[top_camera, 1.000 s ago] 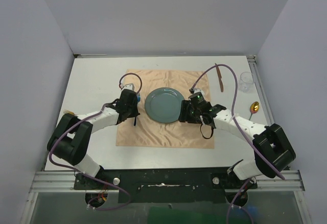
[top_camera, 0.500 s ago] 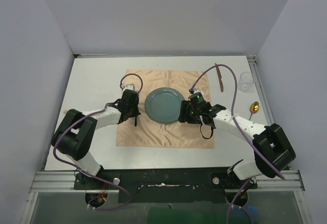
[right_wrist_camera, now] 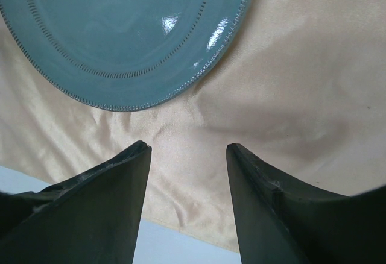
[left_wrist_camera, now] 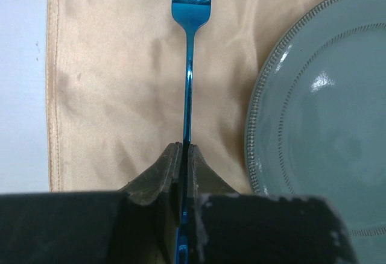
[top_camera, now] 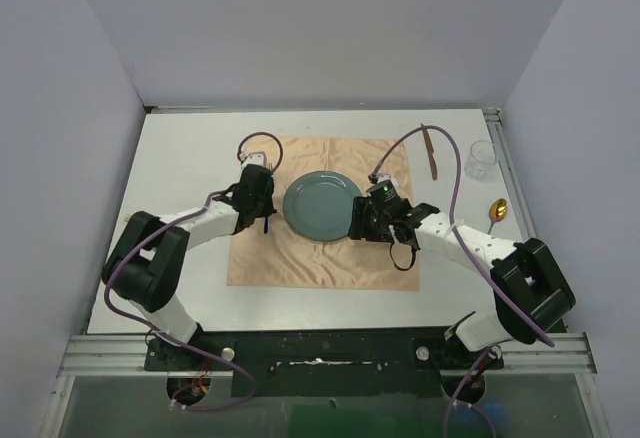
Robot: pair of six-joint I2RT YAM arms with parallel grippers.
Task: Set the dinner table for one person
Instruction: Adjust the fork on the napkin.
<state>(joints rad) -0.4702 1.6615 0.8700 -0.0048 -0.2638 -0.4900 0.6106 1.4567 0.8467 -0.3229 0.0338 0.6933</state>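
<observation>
While left hand [left_wrist_camera: 183, 155] clamps blue fork [left_wrist_camera: 189, 65] beside plate rim [left_wrist_camera: 271, 113], right hand [right_wrist_camera: 188, 147] apart

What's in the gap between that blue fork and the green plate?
Nothing but bare peach cloth separates the fork and the plate, clearest in the left wrist view.

The large, flat, white rectangular dinner table [top_camera: 185, 158] lies level and fills the middle of the overhead view, its matte top framed by aluminium rails along the right and near edges
</observation>
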